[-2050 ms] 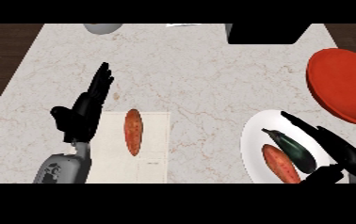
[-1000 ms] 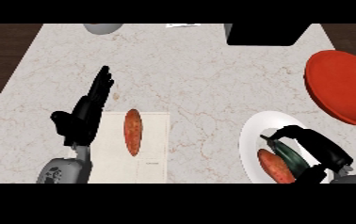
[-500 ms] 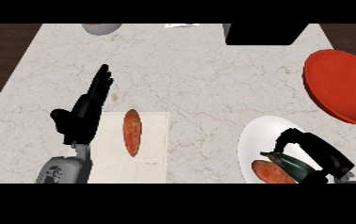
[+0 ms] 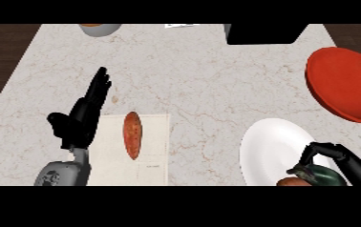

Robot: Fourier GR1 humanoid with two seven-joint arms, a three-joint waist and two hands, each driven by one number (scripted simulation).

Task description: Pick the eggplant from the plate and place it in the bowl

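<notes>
**Eggplant gripped at the lower right corner**

The right hand (image 4: pixel 333 158) is seen at the lower right corner of the head view, over the near part of the white plate (image 4: pixel 271 147). Its fingers are curled around the dark green eggplant (image 4: pixel 321 175), so the eggplant is held by this hand. Whether the eggplant is lifted or is touching the plate cannot be told from this view. Just to the left of the eggplant, at the lower edge, a small part of an orange-red vegetable (image 4: pixel 291 182) is visible on the plate.

The red bowl (image 4: pixel 337 83) is placed at the right edge of the counter (image 4: pixel 197 73), beyond the plate and apart from it.

The left hand (image 4: pixel 81 115) is shown at the left side, open, with the fingers straight and pointing away from the robot. Beside it a light mat (image 4: pixel 152 145) is laid on the counter, and a long orange-brown vegetable (image 4: pixel 132 134) is lying on this mat.

At the far edge of the counter a grey bowl (image 4: pixel 99 29), a black box (image 4: pixel 264 33) and a small white paper (image 4: pixel 183 25) are seen.
</notes>
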